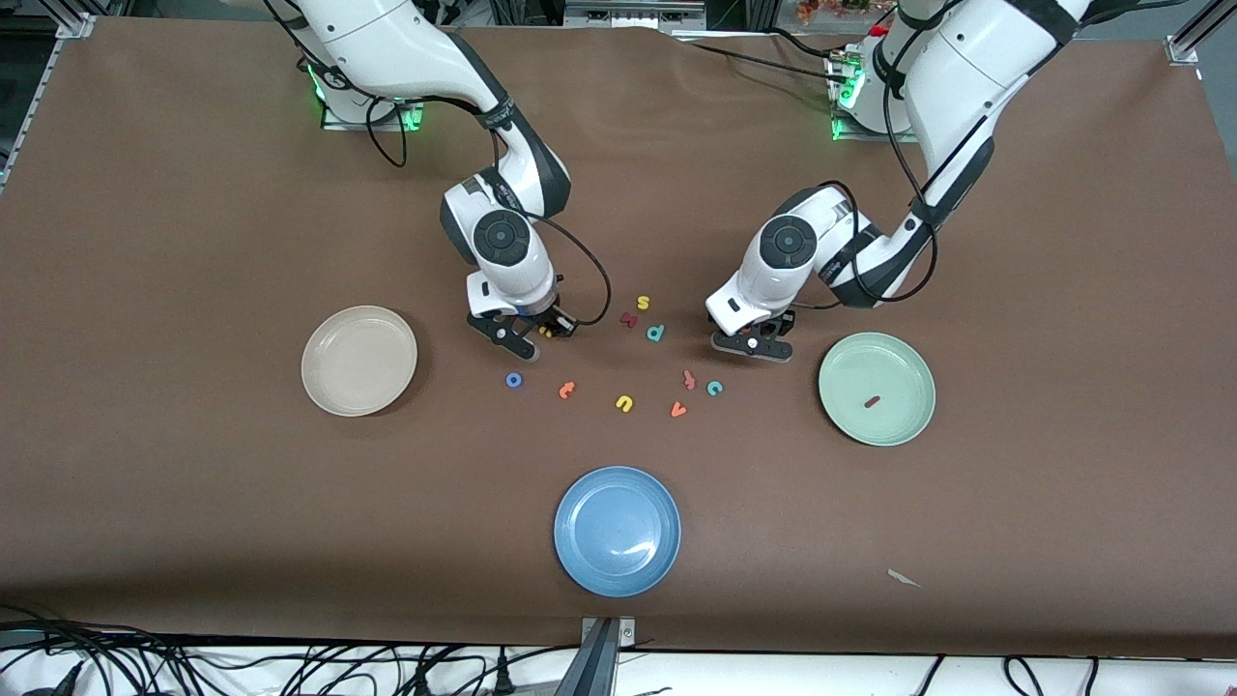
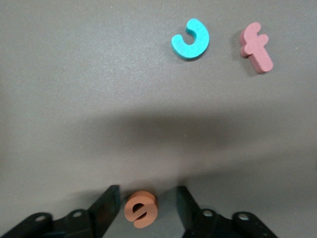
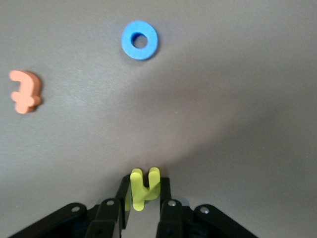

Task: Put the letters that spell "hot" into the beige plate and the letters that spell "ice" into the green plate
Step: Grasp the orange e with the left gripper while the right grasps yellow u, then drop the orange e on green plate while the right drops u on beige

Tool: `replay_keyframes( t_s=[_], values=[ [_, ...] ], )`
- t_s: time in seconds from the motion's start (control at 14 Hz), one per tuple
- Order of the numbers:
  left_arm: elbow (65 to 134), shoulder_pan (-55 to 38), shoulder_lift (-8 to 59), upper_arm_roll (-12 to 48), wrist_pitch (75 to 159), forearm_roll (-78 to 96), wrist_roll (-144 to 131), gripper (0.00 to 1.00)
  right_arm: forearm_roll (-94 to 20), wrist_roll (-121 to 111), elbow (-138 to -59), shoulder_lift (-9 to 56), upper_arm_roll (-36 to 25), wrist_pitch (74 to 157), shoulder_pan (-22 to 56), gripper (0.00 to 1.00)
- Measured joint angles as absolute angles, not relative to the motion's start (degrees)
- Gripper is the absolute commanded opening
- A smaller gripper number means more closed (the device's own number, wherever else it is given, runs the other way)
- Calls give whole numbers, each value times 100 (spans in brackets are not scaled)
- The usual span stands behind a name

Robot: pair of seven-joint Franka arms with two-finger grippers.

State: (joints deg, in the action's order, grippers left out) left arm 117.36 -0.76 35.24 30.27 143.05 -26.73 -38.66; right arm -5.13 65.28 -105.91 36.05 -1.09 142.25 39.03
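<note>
Yellow "h" (image 3: 143, 189) pinched by the right gripper (image 3: 142, 196).
Orange "e" (image 2: 140, 209) sits between the left gripper's (image 2: 144, 208) parted fingers; dark red "i" (image 1: 871, 402) lies in green plate (image 1: 904, 425).

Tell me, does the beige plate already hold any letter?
No, the beige plate shows only its bare inside in the front view, while the blue "o" and orange "t" lie on the table beside it.

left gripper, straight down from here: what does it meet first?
Likely the orange "e": it sits between the left gripper's fingers, which are not yet touching it. Under it is bare table.
</note>
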Motion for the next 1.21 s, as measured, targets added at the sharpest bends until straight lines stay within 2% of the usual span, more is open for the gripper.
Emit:
replay_keyframes(
  t_s=[0.29,0.5,0.86,1.0,1.07,1.14,1.21],
  values=[
    [11718,-66,3527,3082,14305,-2660,-3860,1,-541,5351,-10161,3251,-196,13068,3425,1],
    [11659,48,3530,3298,14254,-2655,-3860,1,-560,3969,-10171,2878,-659,12463,3190,1],
    [10578,184,3504,3526,12874,-2650,-3841,1,-595,2165,-10525,2794,-1498,12395,3156,1],
    [10309,370,3505,3513,12663,-2649,-3617,1,-596,1644,-10652,2800,-1732,12447,3148,2],
    [10281,568,3508,3501,12646,-2649,-3278,1,-598,1417,-10697,2803,-1824,12487,3120,7],
    [10276,824,3515,3483,12646,-2649,-2874,2,-599,1226,-10753,2806,-1868,12589,3051,51],
    [10274,1095,3529,3464,12645,-2649,-2499,2,-607,1103,-10818,2816,-1880,12720,2977,79]
  ],
)
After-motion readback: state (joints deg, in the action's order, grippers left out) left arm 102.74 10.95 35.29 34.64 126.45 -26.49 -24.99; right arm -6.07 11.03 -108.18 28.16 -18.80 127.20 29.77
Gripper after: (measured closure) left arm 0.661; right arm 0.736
